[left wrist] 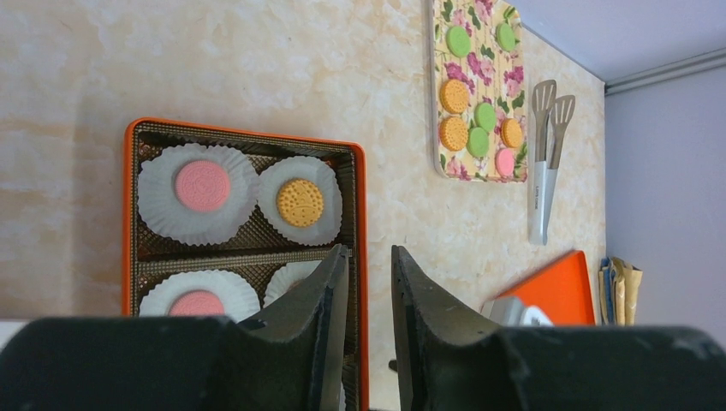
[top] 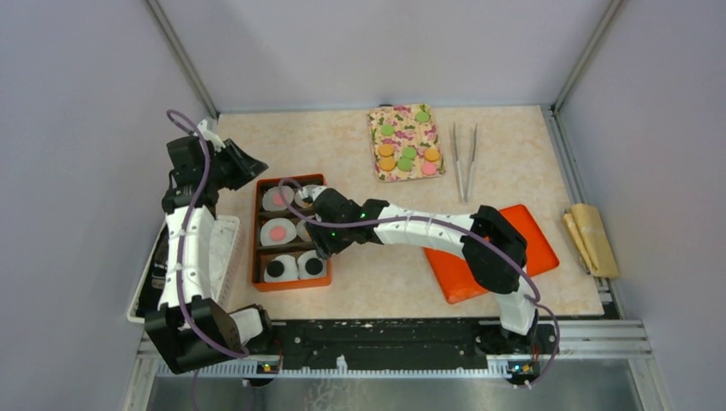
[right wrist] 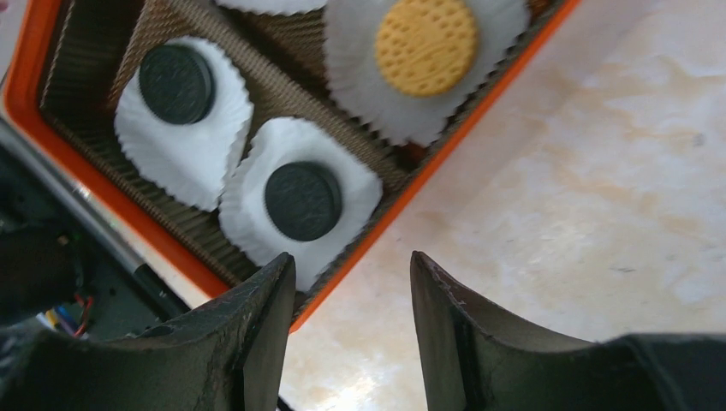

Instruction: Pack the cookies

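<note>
The cookies are small flat discs. Several green, orange and pink ones lie on a floral tray [top: 406,142] [left wrist: 476,94] at the back. Others sit in white paper liners inside an orange box [top: 258,235] [left wrist: 130,214]: pink [left wrist: 202,185], orange [left wrist: 300,202] [right wrist: 425,45] and two black [right wrist: 177,83] [right wrist: 302,200]. My left gripper [top: 257,169] [left wrist: 369,250] hovers by the box's far left corner, its jaws a narrow gap apart and empty. My right gripper [top: 318,248] [right wrist: 352,257] hangs open and empty over the box's right rim, beside the black cookies.
Metal tongs [top: 465,158] [left wrist: 544,163] lie right of the floral tray. An orange lid [top: 496,253] rests under the right arm. A folded tan bundle lies at the right edge of the table. A white basket [top: 224,248] stands left of the box.
</note>
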